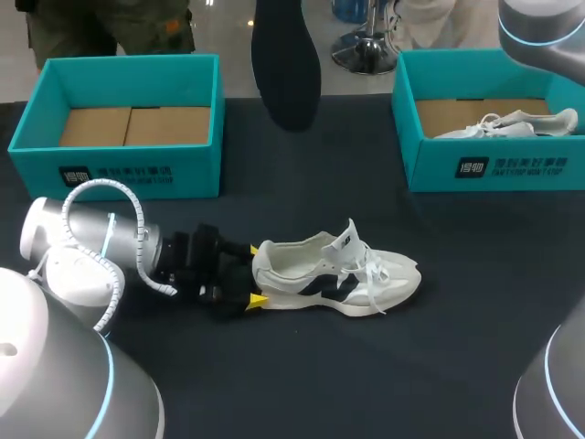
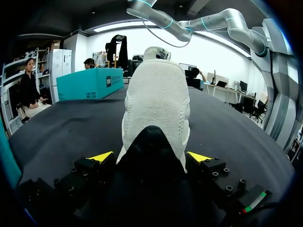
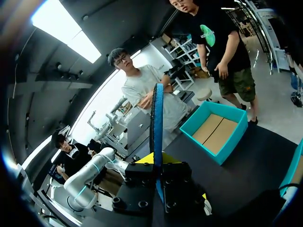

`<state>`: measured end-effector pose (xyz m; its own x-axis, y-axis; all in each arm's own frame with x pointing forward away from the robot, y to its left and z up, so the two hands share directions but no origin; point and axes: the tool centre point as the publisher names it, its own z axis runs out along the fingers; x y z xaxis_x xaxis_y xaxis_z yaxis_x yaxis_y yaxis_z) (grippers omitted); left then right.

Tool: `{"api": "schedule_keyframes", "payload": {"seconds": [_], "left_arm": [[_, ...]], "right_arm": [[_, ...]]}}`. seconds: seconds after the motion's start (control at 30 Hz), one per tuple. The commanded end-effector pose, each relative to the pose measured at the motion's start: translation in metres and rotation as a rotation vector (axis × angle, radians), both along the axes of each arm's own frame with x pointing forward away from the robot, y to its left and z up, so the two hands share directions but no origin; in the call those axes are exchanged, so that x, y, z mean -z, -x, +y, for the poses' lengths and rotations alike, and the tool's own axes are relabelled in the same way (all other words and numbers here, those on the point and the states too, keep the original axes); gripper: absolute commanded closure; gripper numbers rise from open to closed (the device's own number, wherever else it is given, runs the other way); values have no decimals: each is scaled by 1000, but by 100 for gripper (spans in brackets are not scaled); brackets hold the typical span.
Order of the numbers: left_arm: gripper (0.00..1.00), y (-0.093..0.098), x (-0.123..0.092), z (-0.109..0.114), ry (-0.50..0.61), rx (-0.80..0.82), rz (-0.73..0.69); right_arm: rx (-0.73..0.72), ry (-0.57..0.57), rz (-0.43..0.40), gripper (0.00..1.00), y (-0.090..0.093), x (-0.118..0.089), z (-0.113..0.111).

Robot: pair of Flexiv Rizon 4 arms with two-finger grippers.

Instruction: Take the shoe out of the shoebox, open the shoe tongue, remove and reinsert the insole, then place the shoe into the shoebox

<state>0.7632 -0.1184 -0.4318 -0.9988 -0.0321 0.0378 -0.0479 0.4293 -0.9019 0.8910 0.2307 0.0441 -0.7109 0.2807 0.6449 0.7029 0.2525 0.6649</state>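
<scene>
Two arms shared the job, and the coming move turned on how the insole [image 1: 288, 64] lay relative to the shoe [image 1: 338, 274]. The shoe rested on its sole on the surface [image 1: 439, 366], its long axis running side to side: heel toward my left arm, toe toward my right. The left fingers [image 1: 257, 300] stood open on both sides of the heel, low and level with the surface, and the shoe sat with its mouth facing up. The tongue seemed pulled forward and the mouth open, though the head view was too small to be sure.

The right fingers [image 3: 144, 160] were closed on the insole, which stood edge-on between them. It hung well above the surface and beyond the shoe, its long axis nearly upright, roughly crosswise to the shoe's. By my judgement, reinsertion called for bringing it down toward the mouth and tipping it to lie along the shoe, front end leading toward the toe. The empty shoebox [image 1: 206, 119] stood beyond the left arm, well apart from the shoe.
</scene>
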Motion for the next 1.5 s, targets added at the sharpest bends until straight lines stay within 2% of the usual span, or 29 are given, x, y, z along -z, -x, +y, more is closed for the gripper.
{"api": "schedule_keyframes", "payload": {"seconds": [0.03,0.3,0.43,0.6,0.77,1.0,1.5], "left_arm": [[0,0,-2,5,-13,-2,-2],[0,-3,-4,28,-68,1,-25],[0,-1,-13,44,-112,30,-38],[0,4,-25,55,-202,107,-39],[0,6,-36,57,-331,122,-36],[0,9,-51,55,-432,136,-105],[0,10,-56,53,-440,119,-128]], "right_arm": [[0,4,1,100,-1,0,1],[0,4,1,100,-1,0,1],[0,4,1,100,-1,0,1],[0,4,1,100,-1,0,1],[0,4,1,100,-1,0,1],[0,4,1,100,-1,0,1],[0,4,1,100,-1,0,1]]}}
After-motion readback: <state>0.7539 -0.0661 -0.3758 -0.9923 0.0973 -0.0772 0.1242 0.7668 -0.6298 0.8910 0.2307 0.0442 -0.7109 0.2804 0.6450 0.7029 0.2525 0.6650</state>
